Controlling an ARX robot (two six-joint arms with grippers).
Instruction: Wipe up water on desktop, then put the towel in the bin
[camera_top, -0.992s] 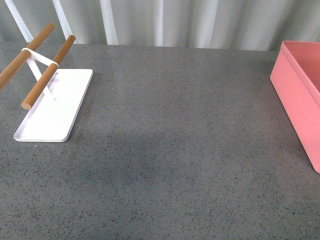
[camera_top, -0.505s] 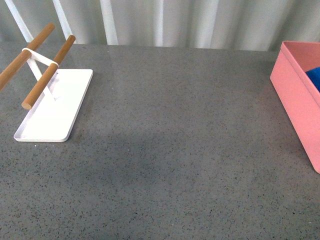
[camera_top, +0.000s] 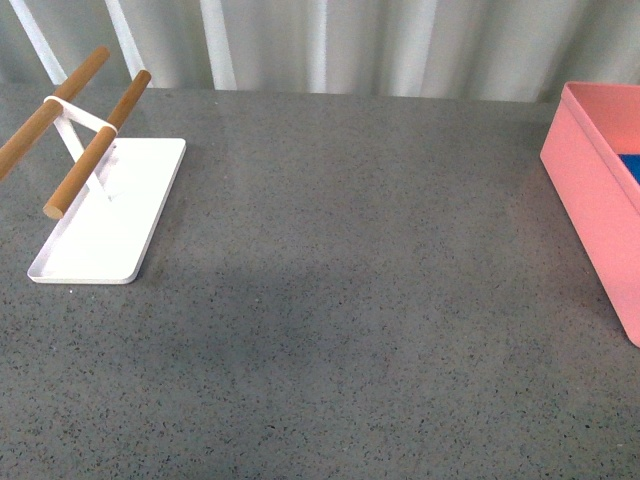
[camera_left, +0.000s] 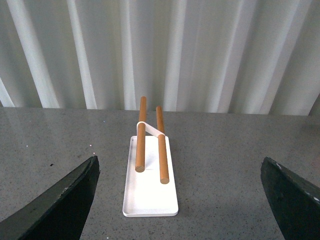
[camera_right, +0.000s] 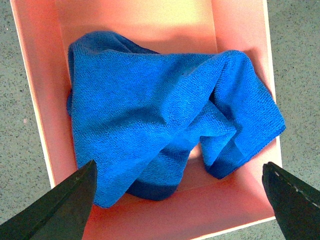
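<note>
The blue towel (camera_right: 160, 120) lies crumpled inside the salmon-pink bin (camera_right: 37, 90), seen from above in the right wrist view. My right gripper (camera_right: 177, 200) is open above the bin, its dark fingertips (camera_right: 60, 210) wide apart and touching nothing. In the front view the bin (camera_top: 590, 190) stands at the right edge of the speckled grey desktop (camera_top: 350, 300), with a sliver of towel (camera_top: 630, 165) showing inside. My left gripper (camera_left: 180, 200) is open and empty above the desktop (camera_left: 225, 170). Neither arm shows in the front view.
A flat white tray (camera_top: 105, 215) with two wooden rods (camera_top: 95, 145) on a stand sits at the left of the desktop; it also shows in the left wrist view (camera_left: 150, 185). A ribbed white wall (camera_top: 330, 40) runs behind the desktop.
One second ago no towel showed in the bin. Half a second ago a blue patch stood high inside it. Now only a low sliver shows, so the towel has dropped in.
</note>
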